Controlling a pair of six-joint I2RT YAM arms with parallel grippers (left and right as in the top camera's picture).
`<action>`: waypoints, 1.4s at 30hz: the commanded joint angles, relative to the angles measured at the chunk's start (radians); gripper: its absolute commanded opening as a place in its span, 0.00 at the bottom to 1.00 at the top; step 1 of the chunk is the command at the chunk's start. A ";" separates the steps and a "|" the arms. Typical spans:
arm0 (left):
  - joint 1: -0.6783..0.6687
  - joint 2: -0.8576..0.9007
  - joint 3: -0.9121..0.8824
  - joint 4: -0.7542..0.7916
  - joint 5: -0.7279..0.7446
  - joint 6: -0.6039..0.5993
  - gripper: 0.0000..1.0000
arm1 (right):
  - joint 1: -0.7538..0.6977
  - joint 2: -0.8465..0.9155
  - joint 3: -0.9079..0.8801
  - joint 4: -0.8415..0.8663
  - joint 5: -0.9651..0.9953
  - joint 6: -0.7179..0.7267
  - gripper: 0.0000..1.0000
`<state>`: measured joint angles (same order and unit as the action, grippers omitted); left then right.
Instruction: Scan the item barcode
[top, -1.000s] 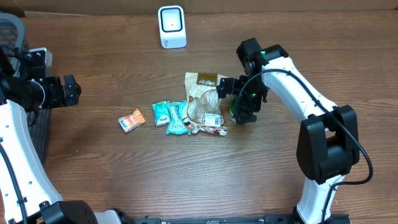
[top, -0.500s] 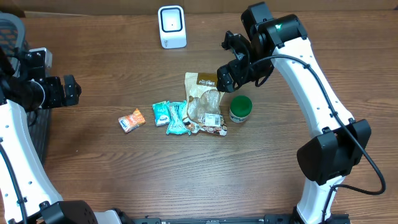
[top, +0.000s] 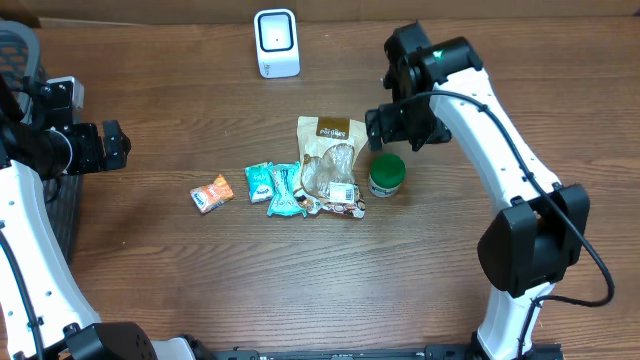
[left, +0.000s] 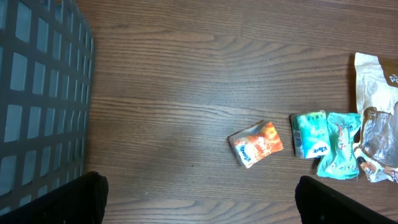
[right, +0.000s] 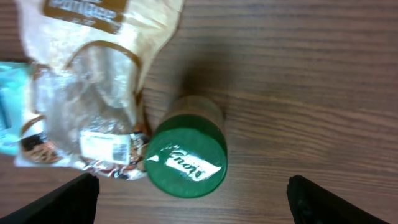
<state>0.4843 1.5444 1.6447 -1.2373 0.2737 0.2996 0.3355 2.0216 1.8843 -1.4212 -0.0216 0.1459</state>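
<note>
Right end effector (right: 193, 203), released and empty, has swung back over the green jar (top: 387, 174).

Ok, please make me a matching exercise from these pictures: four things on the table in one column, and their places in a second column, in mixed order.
1 white scanner
2 green-lidded jar
3 orange packet
4 brown snack bag

a left end of the row, overhead view
b right end of that row
c alone, apart from the row
d between teal packets and jar

Pairs: 1-c, 2-b, 3-a, 4-d
</note>
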 joint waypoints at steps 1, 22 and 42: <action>0.000 -0.028 0.023 0.001 0.012 0.027 0.99 | 0.004 -0.012 -0.064 0.032 0.024 0.028 0.95; 0.000 -0.028 0.023 0.001 0.012 0.027 0.99 | 0.028 -0.012 -0.305 0.246 0.007 -0.069 0.88; 0.000 -0.028 0.023 0.001 0.012 0.027 1.00 | 0.028 -0.015 -0.182 0.182 -0.073 -0.101 0.49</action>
<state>0.4843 1.5444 1.6447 -1.2373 0.2737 0.2996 0.3672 2.0205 1.6005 -1.2205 -0.0177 0.0776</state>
